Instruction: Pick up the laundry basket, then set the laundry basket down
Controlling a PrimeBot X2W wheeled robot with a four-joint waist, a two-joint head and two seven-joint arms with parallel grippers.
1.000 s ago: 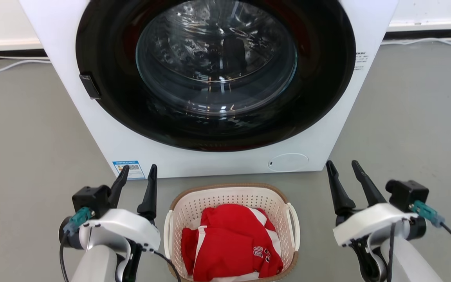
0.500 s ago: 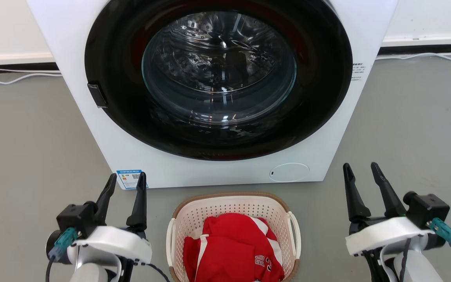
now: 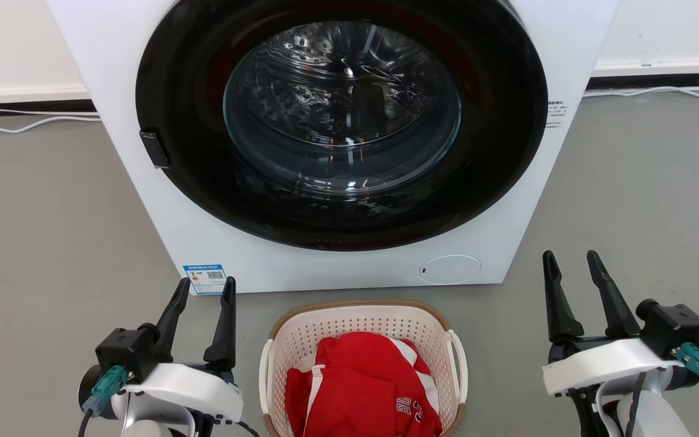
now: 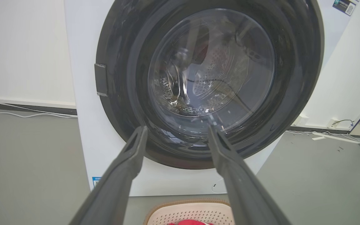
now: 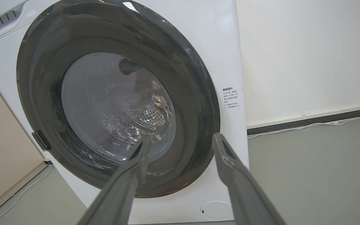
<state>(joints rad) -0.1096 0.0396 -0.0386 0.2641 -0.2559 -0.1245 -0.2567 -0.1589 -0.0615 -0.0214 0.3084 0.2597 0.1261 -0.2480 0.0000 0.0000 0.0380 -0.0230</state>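
Note:
The laundry basket (image 3: 428, 331), cream-white and perforated with a brown rim and white side handles, stands on the grey floor just in front of the washing machine. A red and white garment (image 3: 361, 388) lies in it. My left gripper (image 3: 206, 287) stands open to the basket's left, apart from it, with nothing between its fingers. To the basket's right my right gripper (image 3: 570, 258) is open too, farther off. In the left wrist view the basket's far rim (image 4: 186, 204) peeks in at the bottom between my open left gripper's (image 4: 176, 130) fingers. My right gripper (image 5: 181, 137) points at the machine's door.
The white washing machine (image 3: 543, 42) with its round dark glass door (image 3: 342, 109) rises right behind the basket. White cables (image 3: 22, 124) run along the wall's base on both sides. Grey floor (image 3: 641, 182) lies open to the left and right of the machine.
The head camera has shifted, so the whole scene sits lower and the basket's front is cut off. Both grippers stay open and have spread slightly outward from the basket.

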